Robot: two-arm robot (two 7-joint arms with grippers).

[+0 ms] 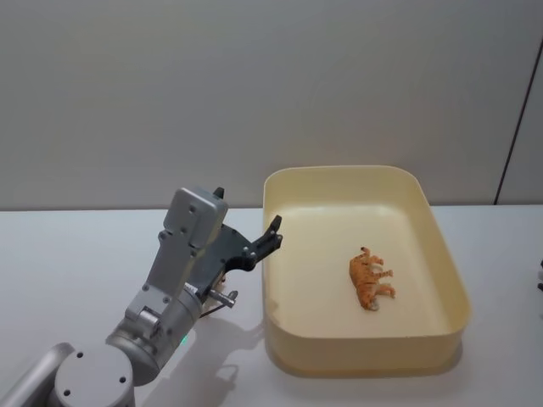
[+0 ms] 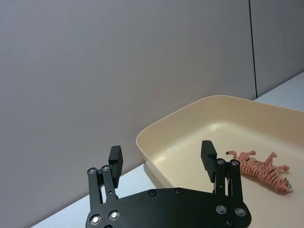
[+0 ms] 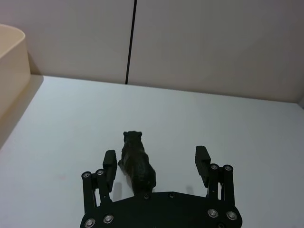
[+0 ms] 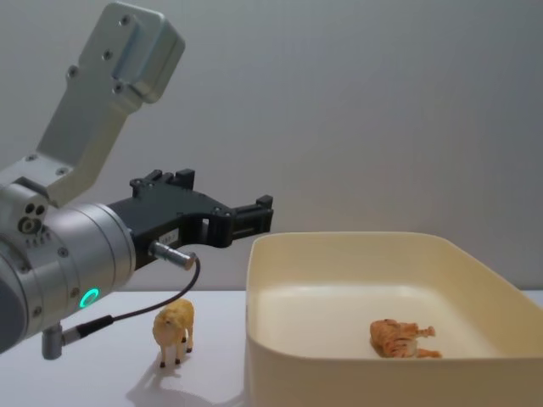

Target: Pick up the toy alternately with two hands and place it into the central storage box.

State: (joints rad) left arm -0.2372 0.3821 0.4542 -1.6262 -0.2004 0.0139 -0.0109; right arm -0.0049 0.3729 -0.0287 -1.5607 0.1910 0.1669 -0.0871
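The large cream-yellow plastic storage box [image 1: 339, 172] holds one orange striped tiger toy [image 1: 371, 282] on its side; two toys seem left outside. The black left gripper [image 2: 161, 153] hangs spread and empty by the box's left rim, over a tan sheep figure [image 4: 174, 329]. The black right gripper [image 3: 156, 157], also spread, straddles a dark animal figure [image 3: 136, 164] without gripping it.

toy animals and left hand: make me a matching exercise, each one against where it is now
1 tiger toy
2 sheep toy
3 black animal toy
4 left hand

A standing on the table, left of the storage box
B open, raised by the box's left rim
C lying in the box
D on the table inside the open right hand

Pairs: 1-C, 2-A, 3-D, 4-B
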